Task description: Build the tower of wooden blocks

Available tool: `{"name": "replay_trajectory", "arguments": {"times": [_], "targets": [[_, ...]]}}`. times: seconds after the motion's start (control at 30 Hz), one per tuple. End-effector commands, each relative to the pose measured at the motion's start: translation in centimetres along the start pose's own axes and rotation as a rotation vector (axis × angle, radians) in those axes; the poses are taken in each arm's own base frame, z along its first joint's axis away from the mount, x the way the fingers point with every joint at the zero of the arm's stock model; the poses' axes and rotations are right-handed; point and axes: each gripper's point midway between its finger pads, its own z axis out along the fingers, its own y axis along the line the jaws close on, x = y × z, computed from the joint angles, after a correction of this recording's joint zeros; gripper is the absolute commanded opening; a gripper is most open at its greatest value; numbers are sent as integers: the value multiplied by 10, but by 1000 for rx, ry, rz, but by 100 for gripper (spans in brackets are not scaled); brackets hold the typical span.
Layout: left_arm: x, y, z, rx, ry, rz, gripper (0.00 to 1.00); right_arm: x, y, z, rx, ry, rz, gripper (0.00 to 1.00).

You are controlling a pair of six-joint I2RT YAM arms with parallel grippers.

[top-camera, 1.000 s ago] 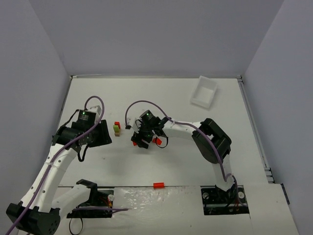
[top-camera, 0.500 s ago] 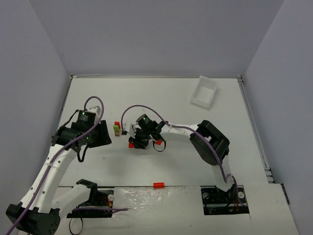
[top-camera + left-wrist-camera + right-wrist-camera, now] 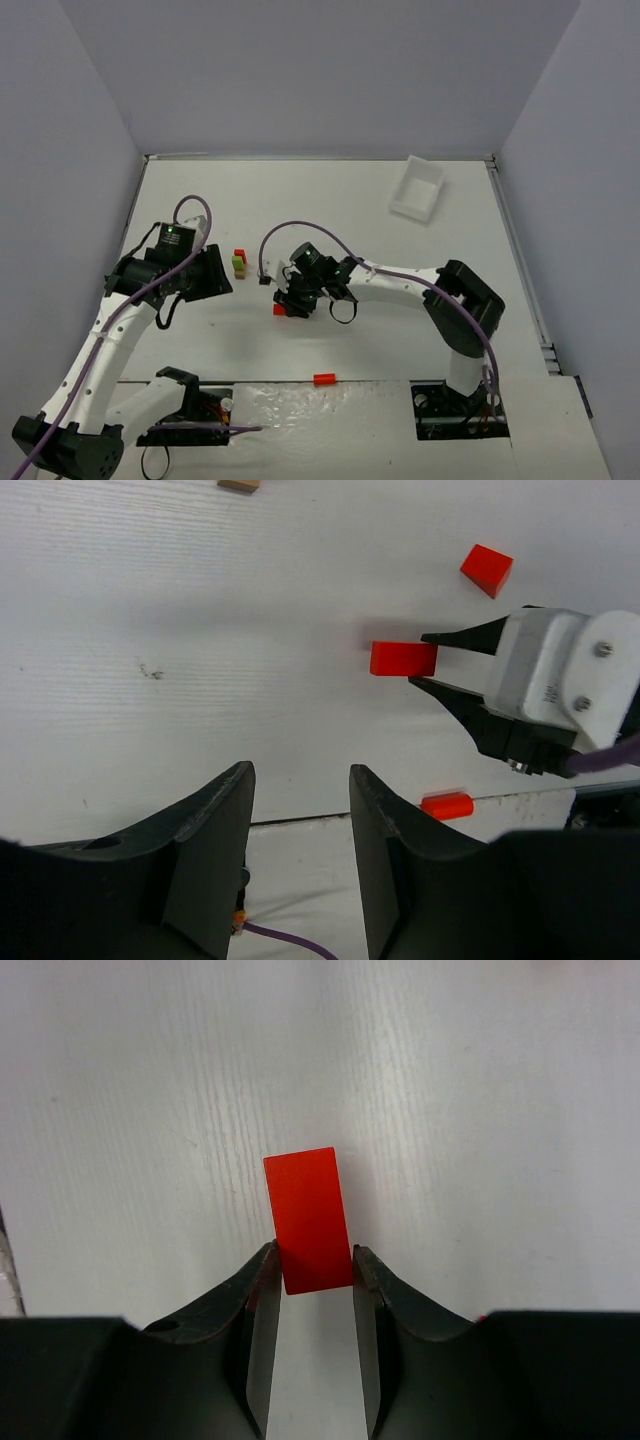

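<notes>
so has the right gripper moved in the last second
Yes, the right gripper has come toward the near edge, away from the tower, and shut on a red block.

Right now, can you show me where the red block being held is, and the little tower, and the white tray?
red block [image 3: 306,1210]: right wrist view, middle of its top face.
wood block tower [image 3: 238,264]: top external view, on its green block.
white tray [image 3: 418,186]: top external view, on its bare floor.

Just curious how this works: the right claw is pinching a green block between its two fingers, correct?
Not quite. The block pinched in the right claw is red, not green, as the right wrist view shows plainly. The rest is right.
</notes>
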Motion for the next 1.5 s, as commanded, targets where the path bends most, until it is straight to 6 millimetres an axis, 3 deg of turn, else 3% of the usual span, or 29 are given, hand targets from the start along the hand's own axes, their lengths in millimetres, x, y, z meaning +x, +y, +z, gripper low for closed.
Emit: {"name": "replay_trajectory", "arguments": {"times": [0.0, 0.13, 0.27, 0.43, 0.77, 1.23, 1.47], "targets": [[-35, -51, -33, 202, -61, -38, 40, -98, -4, -72, 130, -308, -23, 0], [-49, -91, -56, 386, -69, -30, 40, -140, -6, -117, 212, -474, -27, 0], [-63, -122, -79, 539, -102, -22, 40, -168, -5, -146, 247, -575, -29, 0], [-71, -135, -92, 595, -133, 12, 40, -193, 1, -173, 259, -672, -40, 0], [-67, -133, -77, 567, -115, 28, 40, -211, 8, -193, 256, -737, -56, 0], [-70, -131, -62, 536, -89, 33, 39, -214, 9, -201, 263, -757, -58, 0], [-67, -135, -60, 561, -61, 39, 28, -218, 9, -202, 264, -764, -66, 0]]}}
